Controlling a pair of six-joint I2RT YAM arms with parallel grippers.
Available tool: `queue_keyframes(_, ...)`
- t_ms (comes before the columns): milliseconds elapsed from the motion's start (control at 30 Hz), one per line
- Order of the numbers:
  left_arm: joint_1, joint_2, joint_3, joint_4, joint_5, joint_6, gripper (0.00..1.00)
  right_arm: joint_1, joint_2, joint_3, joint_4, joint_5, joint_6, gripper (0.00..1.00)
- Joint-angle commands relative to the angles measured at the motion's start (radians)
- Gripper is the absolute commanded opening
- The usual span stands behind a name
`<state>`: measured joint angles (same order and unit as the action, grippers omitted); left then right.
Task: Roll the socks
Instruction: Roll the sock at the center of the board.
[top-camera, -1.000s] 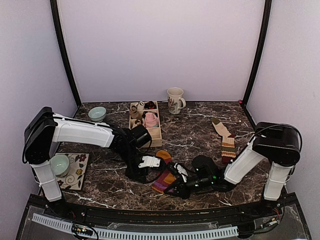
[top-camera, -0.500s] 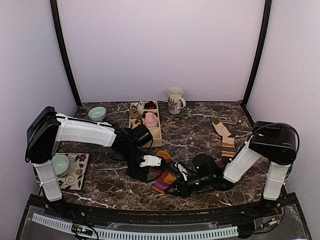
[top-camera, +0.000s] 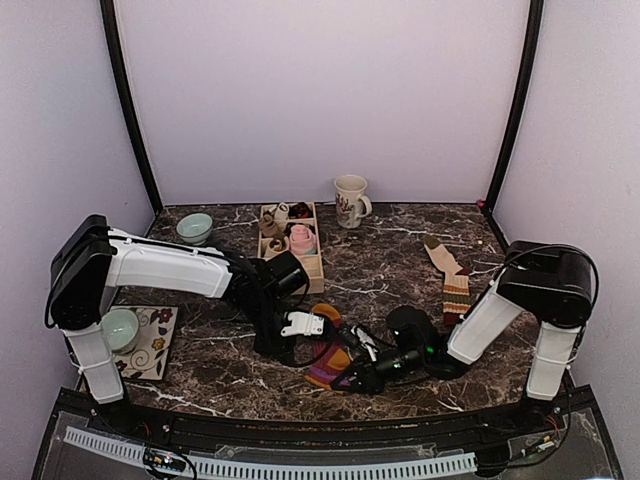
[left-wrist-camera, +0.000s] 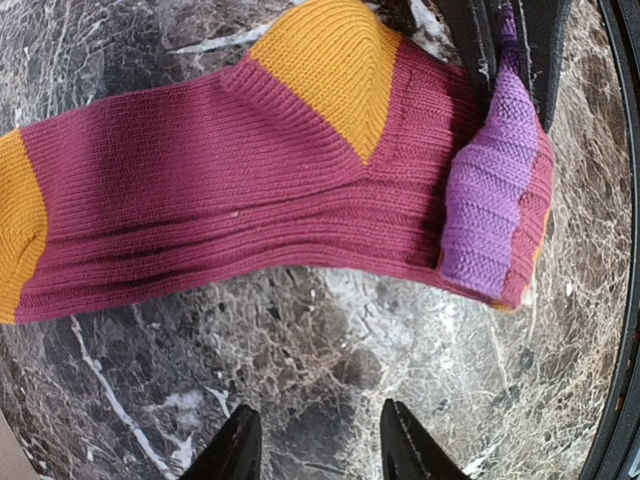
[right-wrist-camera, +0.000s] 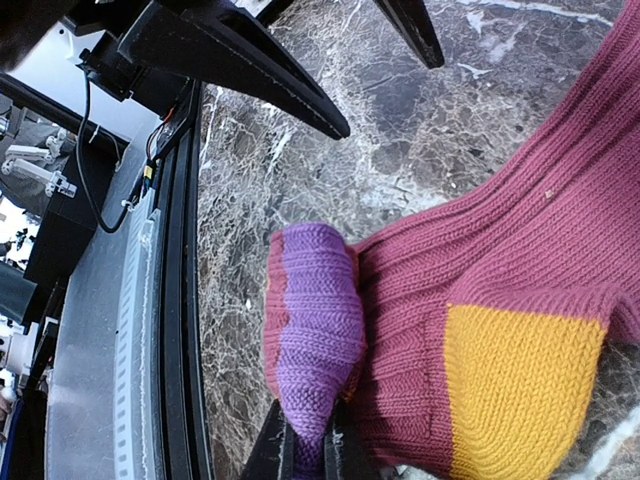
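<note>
Dark marble table (top-camera: 400, 260) seen from above has the striped sock (top-camera: 326, 367) in front of the wooden box (top-camera: 305, 268); left wrist view, the left gripper (left-wrist-camera: 315, 445) hangs loose and empty; right wrist view, the right gripper (right-wrist-camera: 305, 445) pinches the purple cuff (right-wrist-camera: 315, 300).

- The left arm (top-camera: 160, 265) reaches from its base at the near left corner towards the table's middle, forearm almost level, wrist bent downward.
- The left gripper (left-wrist-camera: 320, 450) points down at the table, its two fingers (left-wrist-camera: 238, 445) parted with nothing between them.
- The right arm (top-camera: 500, 315) folds at a high elbow on the right and slopes down and leftward.
- The right gripper (right-wrist-camera: 305, 450) lies low near the table, pointing left, jaws pinched tight on the purple cuff of the striped sock (right-wrist-camera: 500, 290).
- The two grippers sit near each other, not touching.
</note>
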<state>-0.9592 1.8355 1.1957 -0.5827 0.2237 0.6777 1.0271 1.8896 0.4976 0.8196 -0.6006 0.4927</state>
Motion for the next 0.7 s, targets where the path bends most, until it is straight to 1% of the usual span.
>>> queue_keyframes(0, -0.169, 0.009, 0.028, 0.204, 0.158, 0.038, 0.43, -0.008, 0.111, -0.012, -0.267, 0.065, 0.043, 0.00)
queue_keyframes(67, -0.129, -0.016, -0.004, 0.224, 0.171, 0.004, 0.45, -0.009, 0.122, -0.024, -0.233, 0.068, 0.046, 0.00)
queue_keyframes(200, -0.051, -0.040, -0.068, 0.265, 0.147, -0.041, 0.46, -0.010, 0.148, -0.019, -0.229, 0.071, 0.034, 0.00)
queue_keyframes(333, -0.023, -0.081, -0.090, 0.290, 0.142, -0.102, 0.46, -0.012, 0.151, -0.018, -0.230, 0.074, 0.031, 0.00)
queue_keyframes(467, 0.049, -0.066, -0.095, 0.276, 0.185, -0.184, 0.47, -0.012, 0.130, -0.028, -0.252, 0.107, 0.008, 0.00)
queue_keyframes(567, 0.074, -0.069, -0.129, 0.257, 0.219, -0.193, 0.47, -0.012, 0.100, -0.057, -0.233, 0.139, 0.011, 0.00)
queue_keyframes(667, 0.072, -0.082, -0.173, 0.262, 0.207, -0.131, 0.47, -0.012, 0.064, -0.092, -0.177, 0.174, 0.019, 0.00)
